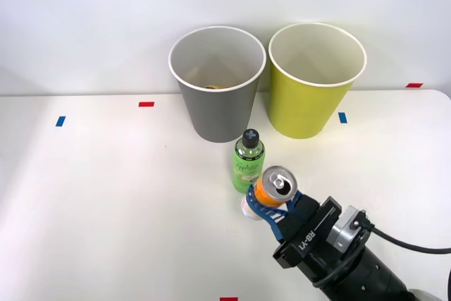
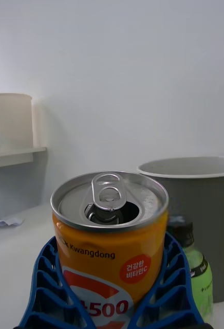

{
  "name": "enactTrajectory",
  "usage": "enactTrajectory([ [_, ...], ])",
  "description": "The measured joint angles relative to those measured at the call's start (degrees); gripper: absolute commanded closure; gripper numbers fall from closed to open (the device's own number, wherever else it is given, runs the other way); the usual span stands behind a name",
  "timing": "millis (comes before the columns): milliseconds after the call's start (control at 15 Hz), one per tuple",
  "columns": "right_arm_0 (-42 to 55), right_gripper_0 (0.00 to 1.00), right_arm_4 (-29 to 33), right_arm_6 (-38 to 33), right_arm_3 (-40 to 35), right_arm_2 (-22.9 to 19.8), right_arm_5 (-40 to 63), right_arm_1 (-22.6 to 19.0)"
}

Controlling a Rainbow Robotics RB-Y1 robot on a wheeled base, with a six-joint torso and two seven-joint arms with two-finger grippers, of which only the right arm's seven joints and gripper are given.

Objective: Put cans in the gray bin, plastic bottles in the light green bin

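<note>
Can (image 1: 271, 192), orange and white with a silver top, tab opening visible: gripped by the right gripper (image 1: 266, 211). Blue ribbed fingers (image 2: 45, 288) pinch its body from both sides, pressed against the lower half of the can in the wrist view. Can is tilted slightly, top facing up toward the front camera; its base does not touch the table (image 1: 106, 202).

Landmark: gray bin (image 1: 217, 84), upright at the far side of the table.
- Can: on the near side of the gray bin, a little toward the robot's right, well apart from it.
- Plastic bottle (image 1: 247, 161): green, black cap, standing upright between the gray bin and the can, just beside the can. In the wrist view it shows partly behind the can, with the gray bin's wall behind it.
- Light green bin (image 1: 316, 80): just beside the gray bin, on the robot's right, upright, rims close but apart.
- Something pale yellowish lies at the bottom of the gray bin; too little visible to identify.
- Red tape mark (image 1: 146, 104): on the table, left of the gray bin.
</note>
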Motion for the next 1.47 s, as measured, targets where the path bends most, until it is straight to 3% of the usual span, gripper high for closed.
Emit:
enactTrajectory([
  [467, -3.5, 1.00, -1.7, -8.2, -15.6, -9.9, 19.4, 3.5],
  [800, -12.4, 1.00, -2.4, -12.9, -17.0, -14.2, 31.5, 5.3],
  [1000, -17.6, 1.00, -3.4, -14.2, -16.2, -15.2, 36.6, 6.9],
  [1467, -35.4, 1.00, -5.6, -16.5, -0.1, -12.9, 36.9, 8.0],
])
